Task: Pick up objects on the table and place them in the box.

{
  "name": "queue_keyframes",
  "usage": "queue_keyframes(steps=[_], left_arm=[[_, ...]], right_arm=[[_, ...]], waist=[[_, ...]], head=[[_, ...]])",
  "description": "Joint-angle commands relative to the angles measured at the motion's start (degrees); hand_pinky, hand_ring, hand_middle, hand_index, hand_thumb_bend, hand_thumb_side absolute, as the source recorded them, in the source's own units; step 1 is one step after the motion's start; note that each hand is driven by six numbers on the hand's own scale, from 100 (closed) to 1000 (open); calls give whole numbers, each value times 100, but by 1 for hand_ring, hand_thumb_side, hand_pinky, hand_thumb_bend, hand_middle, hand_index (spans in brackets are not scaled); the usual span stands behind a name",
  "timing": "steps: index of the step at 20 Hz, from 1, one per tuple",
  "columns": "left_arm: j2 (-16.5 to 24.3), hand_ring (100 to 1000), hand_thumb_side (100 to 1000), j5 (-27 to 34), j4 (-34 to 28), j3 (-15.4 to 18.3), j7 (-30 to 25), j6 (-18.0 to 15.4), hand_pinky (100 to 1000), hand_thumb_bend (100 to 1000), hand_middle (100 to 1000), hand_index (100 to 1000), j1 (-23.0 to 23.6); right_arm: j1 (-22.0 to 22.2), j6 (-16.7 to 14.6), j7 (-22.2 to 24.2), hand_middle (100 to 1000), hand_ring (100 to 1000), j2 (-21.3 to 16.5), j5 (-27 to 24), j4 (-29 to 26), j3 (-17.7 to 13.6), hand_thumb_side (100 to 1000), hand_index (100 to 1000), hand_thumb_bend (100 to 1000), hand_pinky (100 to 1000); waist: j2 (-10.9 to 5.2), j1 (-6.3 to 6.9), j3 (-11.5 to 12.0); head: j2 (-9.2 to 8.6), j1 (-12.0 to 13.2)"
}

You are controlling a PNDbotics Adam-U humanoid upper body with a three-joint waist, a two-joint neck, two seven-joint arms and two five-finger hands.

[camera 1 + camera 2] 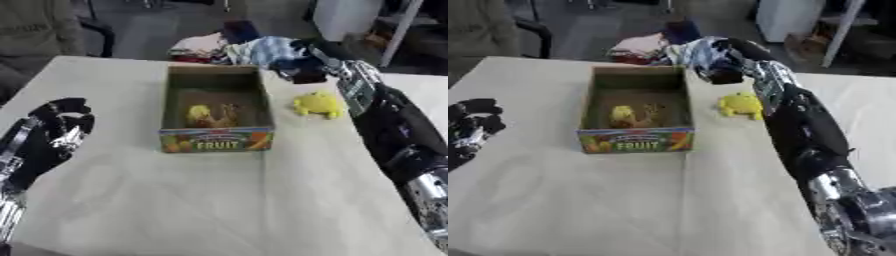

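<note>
You were after the yellow toy. The bundle of cloth [262, 50], pale blue and white, sat beyond the table's far edge, just past the far right corner of the box [216, 141]. Your right hand [726, 57] was up by it, though how much fabric it had, if any, I could not tell. That was your main risk: a soft heap can come up in part only, trail a loose end across the box's far wall and drag or tip the box, or slip out short of the opening.

The yellow toy [318, 105] rested just beside your right forearm, right of the box; swinging the arm leftward could have swept it. Inside the box lay something yellow and orange [210, 116]. Your left hand [59, 131] was idle at the left edge, fingers curled on nothing.
</note>
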Motion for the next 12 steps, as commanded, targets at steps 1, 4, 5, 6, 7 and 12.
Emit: queue_keyframes(steps=[1, 4, 5, 6, 7, 12], left_arm=[[143, 659, 413, -26, -99, 57, -5, -26, 783, 323, 705, 815, -39], [139, 660, 413, -28, -102, 60, -7, -29, 783, 322, 706, 816, -37], [137, 660, 413, -27, -103, 59, -9, -30, 784, 321, 707, 816, -36], [134, 660, 413, -27, -104, 60, -12, -32, 784, 321, 708, 817, -36], [132, 660, 413, -27, -105, 59, -14, -33, 784, 320, 708, 817, -36], [125, 661, 411, -24, -117, 58, -26, -38, 785, 318, 709, 817, -35]], right_arm=[[-61, 219, -126, 856, 847, -265, -107, 190, -48, 704, 945, 332, 793], [-6, 330, -168, 867, 854, -290, -55, 407, 3, 713, 948, 346, 799], [12, 360, -167, 875, 859, -286, -16, 470, 21, 726, 951, 349, 802], [26, 381, -166, 875, 859, -278, 17, 522, 32, 728, 950, 349, 801], [39, 394, -167, 877, 859, -268, 42, 562, 39, 730, 951, 354, 802], [87, 442, -78, 890, 867, -216, 242, 704, 104, 747, 958, 387, 808]], waist=[[-73, 32, -20], [-73, 50, -23], [-74, 56, -21], [-75, 62, -20], [-75, 68, -18], [-76, 89, -2]], head=[[-75, 15], [-75, 30], [-75, 32], [-77, 35], [-79, 39], [-81, 49]])
